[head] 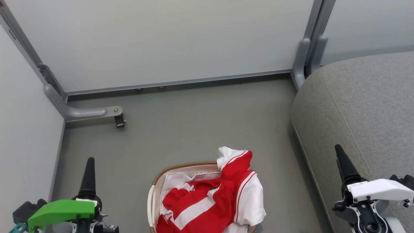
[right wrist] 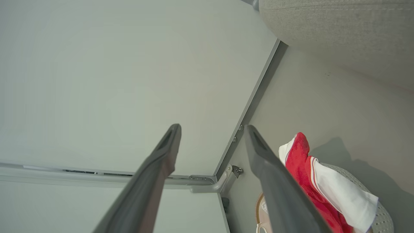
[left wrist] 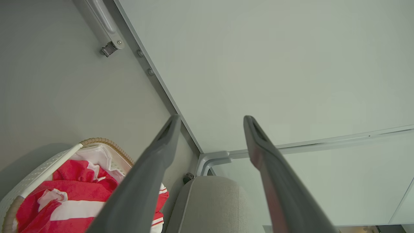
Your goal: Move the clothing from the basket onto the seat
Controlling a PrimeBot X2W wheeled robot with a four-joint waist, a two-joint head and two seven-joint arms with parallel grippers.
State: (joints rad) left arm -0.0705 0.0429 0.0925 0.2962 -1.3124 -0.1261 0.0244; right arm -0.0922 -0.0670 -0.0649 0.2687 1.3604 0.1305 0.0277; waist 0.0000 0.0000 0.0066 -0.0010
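Both the left gripper (left wrist: 212, 118) and the right gripper (right wrist: 212, 127) show jaws spread wide, empty. Cut off by the head view's bottom edge, the basket (head: 184, 165) holds the clothing (head: 210, 200), a white sleeve spilling over its rim near the seat (head: 362, 106).

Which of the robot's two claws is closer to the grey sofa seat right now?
Right. The right gripper hangs at the floor-side edge of the seat, open; the left gripper is across the floor, beyond the basket of clothing, also open.
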